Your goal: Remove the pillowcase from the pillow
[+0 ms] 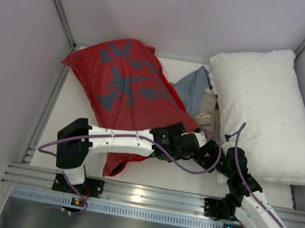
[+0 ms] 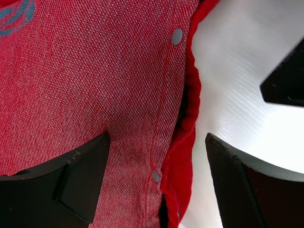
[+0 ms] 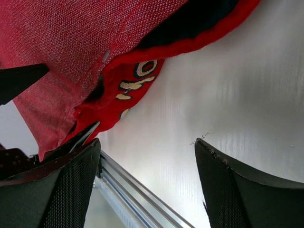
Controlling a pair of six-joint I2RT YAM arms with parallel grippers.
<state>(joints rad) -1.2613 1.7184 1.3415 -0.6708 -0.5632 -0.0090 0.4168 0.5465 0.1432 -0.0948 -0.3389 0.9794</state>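
The red pillowcase (image 1: 125, 83) with a grey-blue pattern lies plump at the centre left; the pillow inside it is hidden. My left gripper (image 1: 198, 147) is open low over the case's near-right edge. In the left wrist view the gripper (image 2: 156, 159) straddles the snap-buttoned hem (image 2: 166, 123), one finger (image 2: 78, 178) over the cloth, the other (image 2: 247, 190) over bare table. My right gripper (image 1: 211, 154) is open just beside it. In the right wrist view it (image 3: 147, 156) is empty over the table, the hem with white motifs (image 3: 137, 78) at upper left.
A bare white pillow (image 1: 270, 110) leans at the back right. A grey-blue cloth (image 1: 193, 89) and a beige cloth (image 1: 208, 114) lie between it and the case. Grey walls enclose the white table (image 1: 165, 177). A metal rail (image 1: 150, 195) runs along the near edge.
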